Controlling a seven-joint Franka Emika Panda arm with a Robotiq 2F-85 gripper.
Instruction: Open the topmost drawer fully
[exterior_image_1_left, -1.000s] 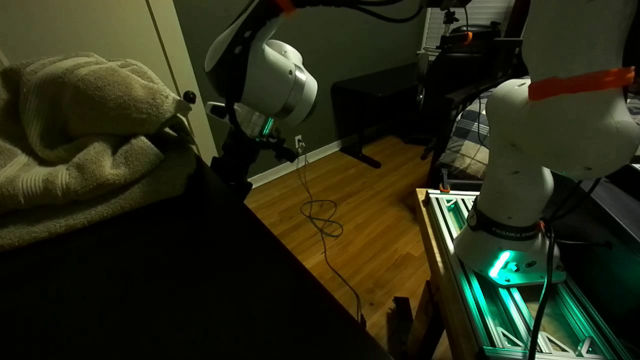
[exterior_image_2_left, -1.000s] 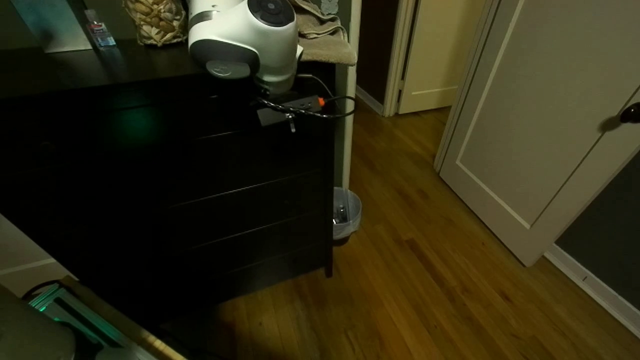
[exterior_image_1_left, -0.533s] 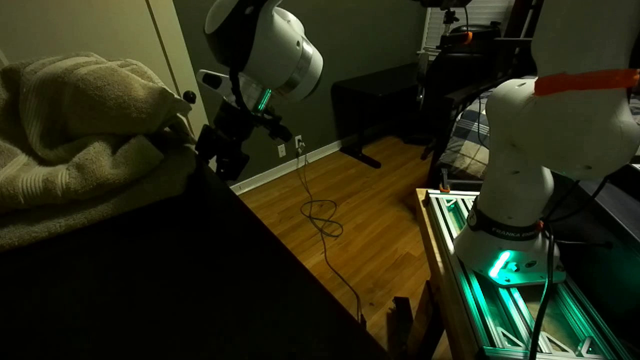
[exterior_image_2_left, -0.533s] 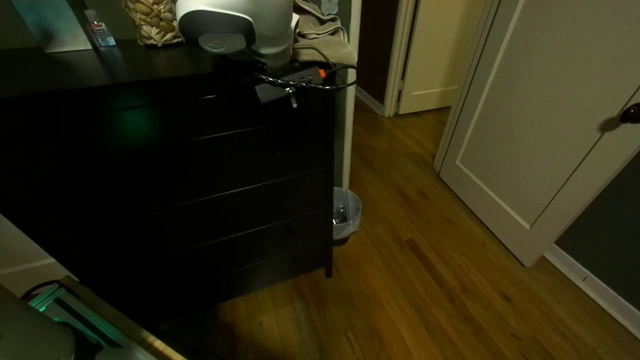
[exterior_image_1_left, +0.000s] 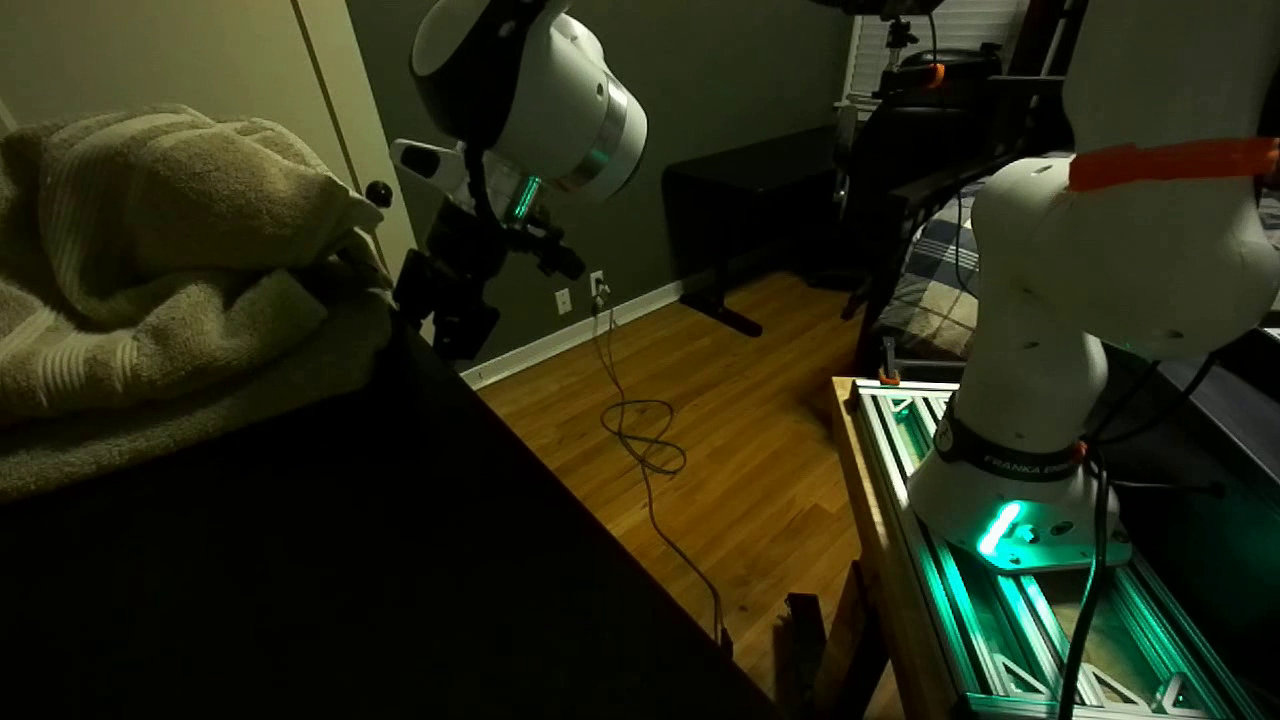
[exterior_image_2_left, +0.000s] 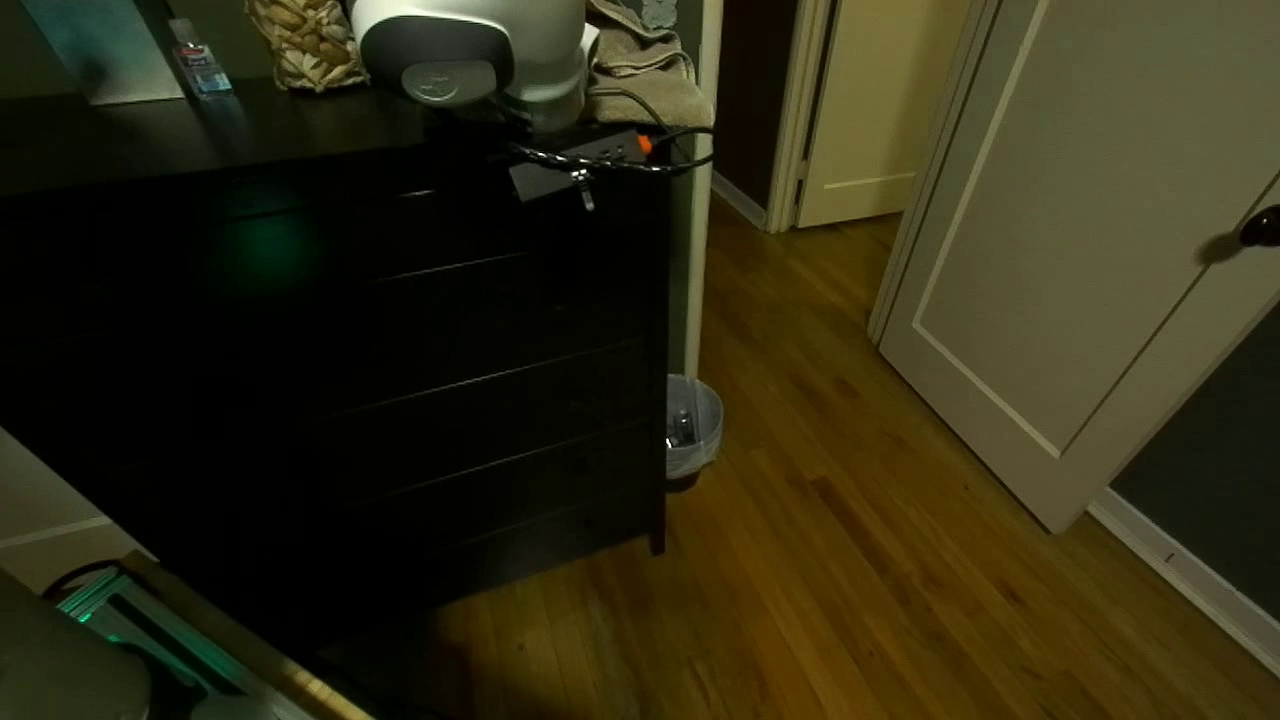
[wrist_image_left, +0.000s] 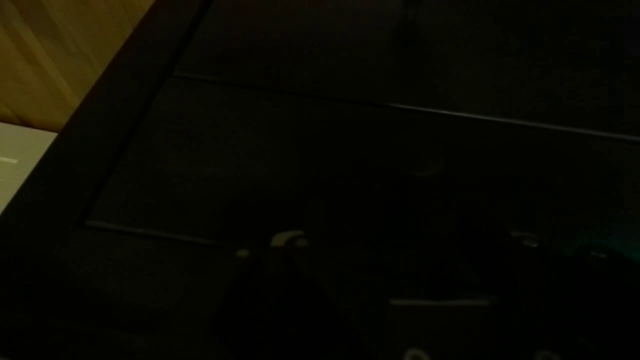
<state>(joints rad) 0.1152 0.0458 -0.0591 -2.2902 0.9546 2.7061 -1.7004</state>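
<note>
in an exterior view, "franka" stands in pale capitals on the black band (exterior_image_1_left: 1015, 460) around the robot base (exterior_image_1_left: 1045, 505), well apart from the dresser (exterior_image_1_left: 350, 570); the letters after it blur. on the dresser, a bottle (exterior_image_2_left: 202, 66) bears print too small to read.

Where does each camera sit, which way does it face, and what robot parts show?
An exterior view: apparently above the dresser, looking along its edge; base, arm and gripper show.
An exterior view: high, apparently near the mounting frame, looking down at the drawers; the arm's end shows, gripper indistinct.
Wrist view: at the arm's end, facing the drawers close up; dim fingers at the bottom.
Both exterior views share dresser, towel, arm.
</note>
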